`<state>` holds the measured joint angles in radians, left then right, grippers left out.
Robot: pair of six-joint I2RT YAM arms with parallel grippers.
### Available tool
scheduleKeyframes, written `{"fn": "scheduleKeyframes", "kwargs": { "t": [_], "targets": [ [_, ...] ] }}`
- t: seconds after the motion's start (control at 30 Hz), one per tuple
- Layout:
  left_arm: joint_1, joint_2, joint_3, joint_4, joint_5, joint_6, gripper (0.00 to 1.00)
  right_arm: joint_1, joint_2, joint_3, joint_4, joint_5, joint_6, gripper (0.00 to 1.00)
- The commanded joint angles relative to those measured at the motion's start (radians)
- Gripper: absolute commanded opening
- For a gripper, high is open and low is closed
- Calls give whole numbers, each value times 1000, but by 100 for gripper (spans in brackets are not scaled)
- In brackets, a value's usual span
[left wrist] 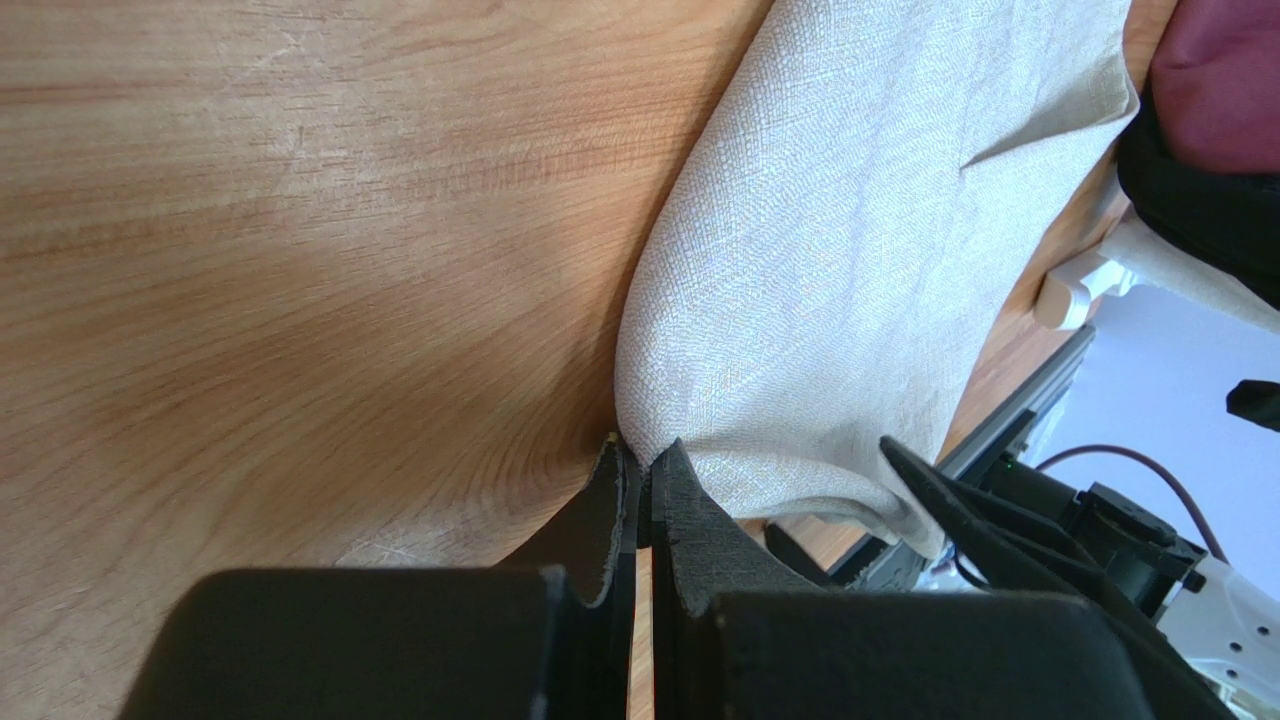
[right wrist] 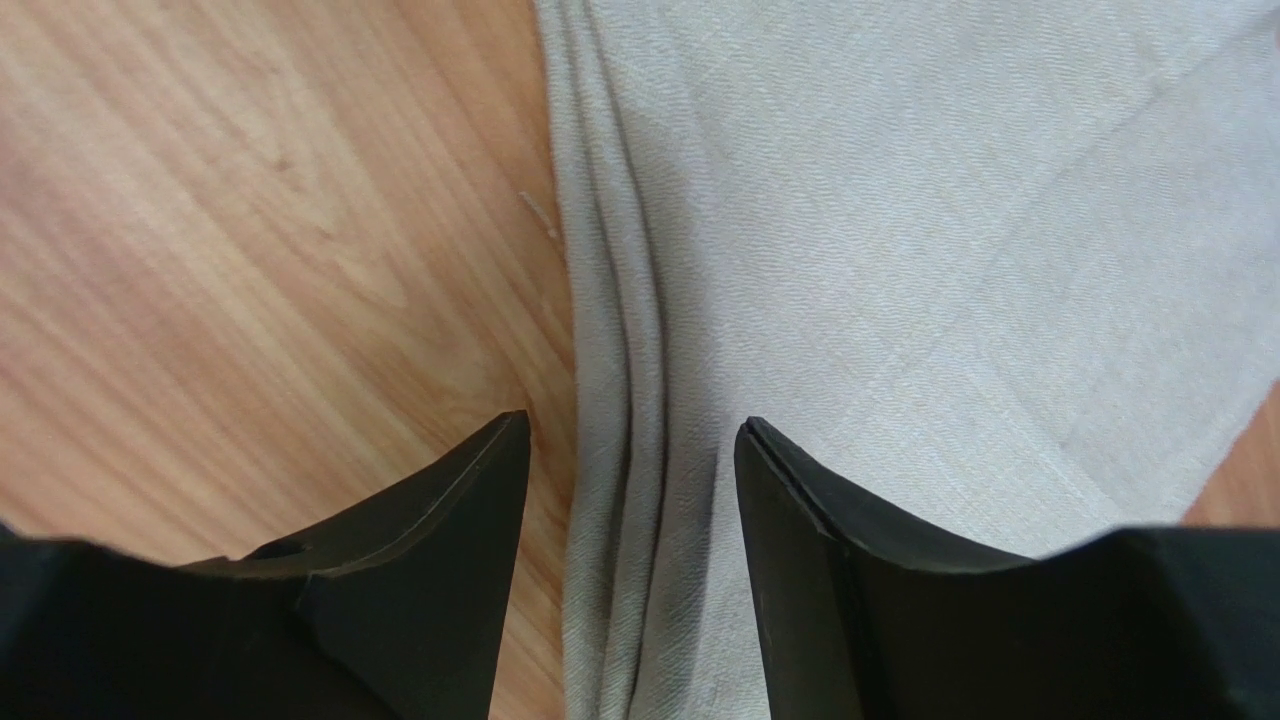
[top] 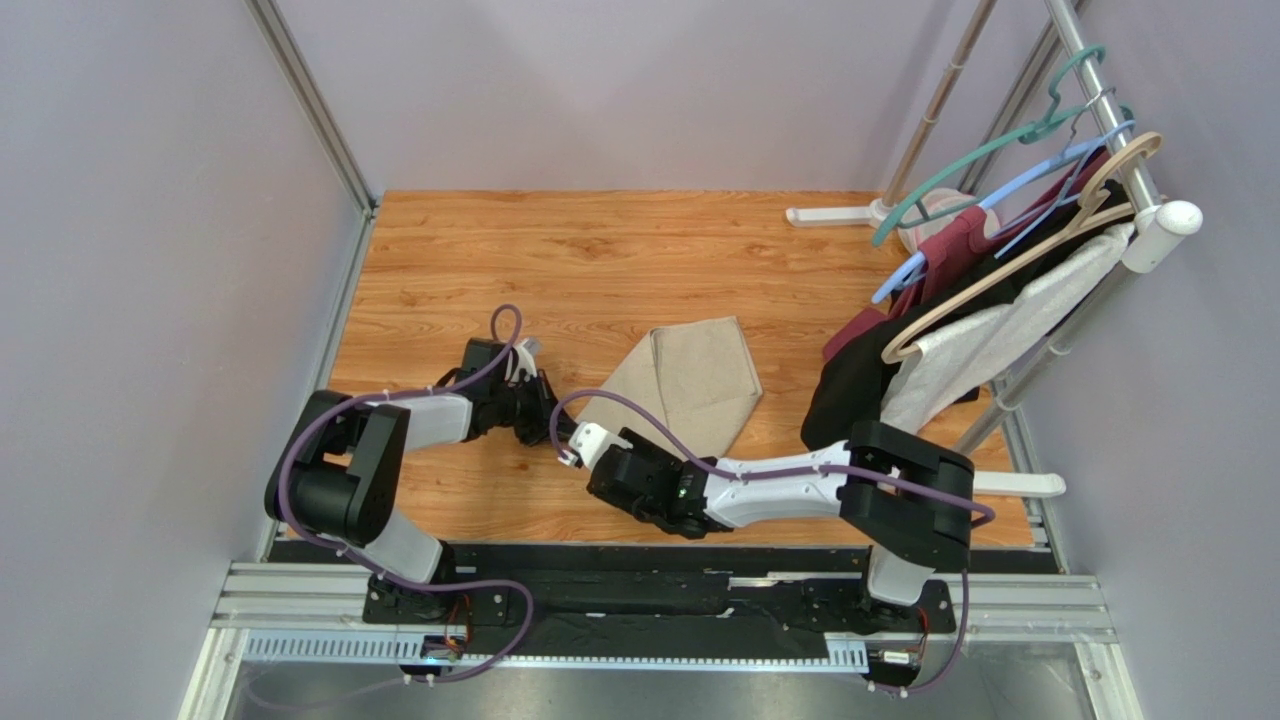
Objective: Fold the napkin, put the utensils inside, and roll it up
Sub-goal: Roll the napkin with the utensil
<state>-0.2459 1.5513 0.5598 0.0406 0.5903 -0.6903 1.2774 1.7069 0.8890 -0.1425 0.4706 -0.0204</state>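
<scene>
Napkin (top: pixel 694 383), folded, flat on the wooden surface (top: pixel 451 270). Left gripper (left wrist: pixel 643 459) closed, the napkin's edge pinched between its fingertips. Right gripper (right wrist: pixel 631 428) spread wide over the napkin's layered edge.

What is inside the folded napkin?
Along one edge of the napkin only stacked cloth layers show; nothing pokes out. Whatever lies between them is covered and cannot be seen.
</scene>
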Motion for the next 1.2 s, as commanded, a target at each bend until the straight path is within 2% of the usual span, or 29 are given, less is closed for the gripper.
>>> {"fn": "scheduleKeyframes", "kwargs": {
  "t": [0.0, 0.27, 0.37, 0.4, 0.5, 0.53, 0.57, 0.6, 0.63, 0.73, 0.83, 0.93, 1.17],
  "targets": [
    [11, 1, 22, -21, -9, 29, 0, 17, 40, 21, 3, 158, -13, 56],
    [14, 0, 25, -24, -9, 31, 0, 45, 115, 34, -35, 223, -12, 50],
    [16, 0, 23, -21, -4, 29, 0, 56, 146, 42, -52, 211, -13, 31],
    [16, 0, 23, -16, -3, 28, 0, 57, 155, 50, -58, 204, -12, 21],
    [16, -16, 19, 14, 22, 26, 0, 57, 163, 56, -85, 155, 0, 0],
    [16, -34, 18, 18, 29, 22, 4, 57, 143, 50, -83, 111, 10, 0],
    [19, -49, 17, 19, 28, 18, 21, 56, 129, 47, -85, 83, 14, 0],
    [22, -66, 17, 18, 23, 17, 30, 47, 116, 41, -82, 53, 14, 0],
    [25, -106, 15, 13, 8, 15, 49, 39, 94, 33, -83, -16, 14, 0],
    [36, -205, 9, -36, -67, 32, 67, -2, 24, 19, -77, -162, 63, 0],
    [45, -314, -14, -91, -154, 51, 72, -59, -42, 8, -55, -321, 89, 0],
    [49, -423, -57, -113, -222, 66, 73, -127, -85, -4, -28, -456, 114, 0],
    [50, -628, -195, -47, -230, 112, 73, -288, -98, -36, 83, -792, 188, 0]
  ]
}}
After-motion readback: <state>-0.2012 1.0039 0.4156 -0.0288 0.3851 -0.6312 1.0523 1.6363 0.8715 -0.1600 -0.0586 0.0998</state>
